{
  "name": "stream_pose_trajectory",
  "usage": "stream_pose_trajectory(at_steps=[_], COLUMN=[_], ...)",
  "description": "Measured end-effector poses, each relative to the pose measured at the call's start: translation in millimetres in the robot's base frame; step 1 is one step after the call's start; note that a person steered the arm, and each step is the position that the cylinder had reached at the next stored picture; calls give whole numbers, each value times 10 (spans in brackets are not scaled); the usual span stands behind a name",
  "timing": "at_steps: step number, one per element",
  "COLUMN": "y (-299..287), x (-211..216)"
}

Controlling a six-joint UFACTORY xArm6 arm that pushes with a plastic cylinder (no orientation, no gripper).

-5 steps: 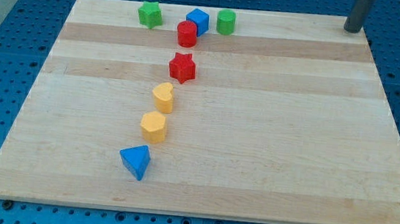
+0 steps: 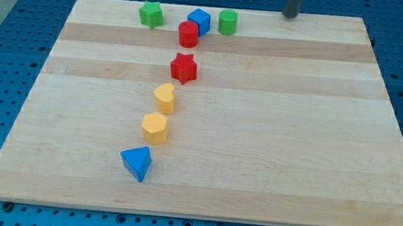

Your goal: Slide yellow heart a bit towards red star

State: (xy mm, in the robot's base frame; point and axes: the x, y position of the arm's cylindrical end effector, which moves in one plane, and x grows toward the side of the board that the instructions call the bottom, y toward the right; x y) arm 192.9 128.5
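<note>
The yellow heart (image 2: 164, 97) lies on the wooden board (image 2: 295, 137), left of the middle. The red star (image 2: 183, 67) sits just above and right of it, a small gap apart. My tip (image 2: 291, 15) is at the board's top edge, right of centre, far from both blocks and touching none.
A yellow hexagon (image 2: 154, 127) and a blue triangle (image 2: 137, 162) lie below the heart. A red cylinder (image 2: 188, 34), a blue cube (image 2: 199, 21), a green cylinder (image 2: 228, 21) and a green star (image 2: 151, 13) cluster near the top edge.
My tip has moved left along the top edge, from the top right corner toward the centre. No block has moved.
</note>
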Motion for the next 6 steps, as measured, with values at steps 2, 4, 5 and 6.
stream_pose_trajectory(at_steps=[2,4,5,6], y=[-173,-175,-191,-280], x=[224,270,252,280])
